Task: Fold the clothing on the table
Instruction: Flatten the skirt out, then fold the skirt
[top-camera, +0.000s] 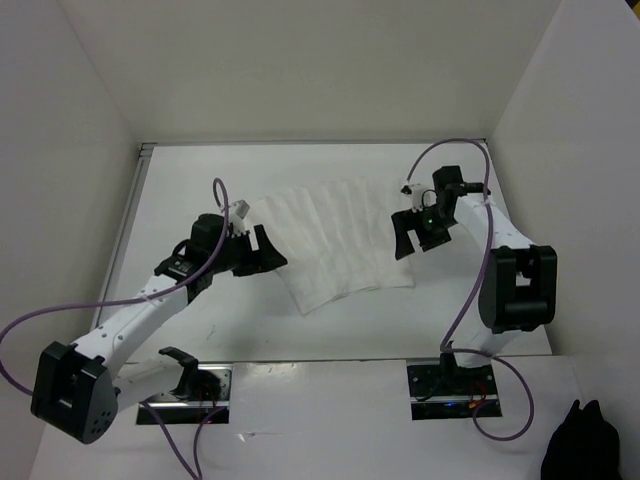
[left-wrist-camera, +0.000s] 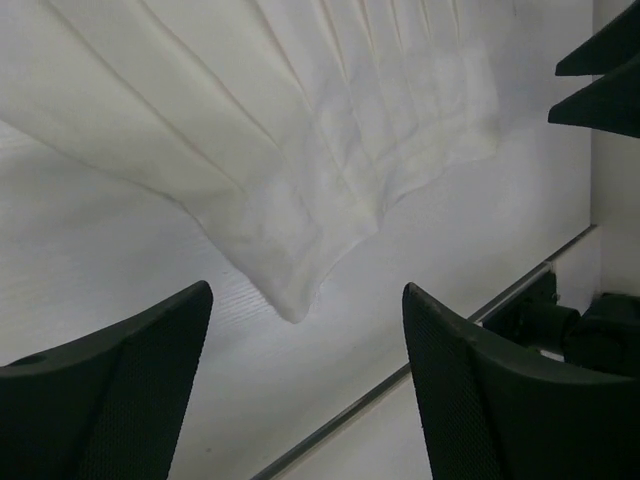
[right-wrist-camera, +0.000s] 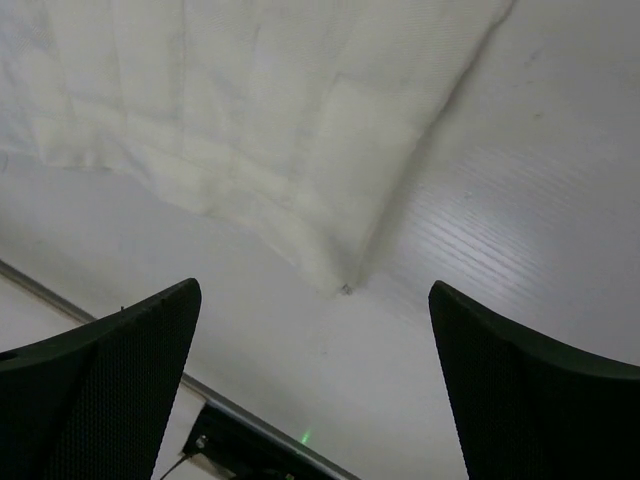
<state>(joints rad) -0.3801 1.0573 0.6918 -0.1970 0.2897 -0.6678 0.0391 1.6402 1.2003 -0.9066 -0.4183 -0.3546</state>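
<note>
1. You are looking at a black fabric lump (top-camera: 585, 445) sitting crumpled at the near right corner of the scene, partly cut off by the frame edge.
2. You are seeing plain white upright walls (top-camera: 330, 60) standing along the left, far and right sides.

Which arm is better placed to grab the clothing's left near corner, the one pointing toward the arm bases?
Left. The left gripper is open beside that edge, and its wrist view shows the clothing corner framed between its fingers. The right gripper sits across the clothing, at the far side.
</note>
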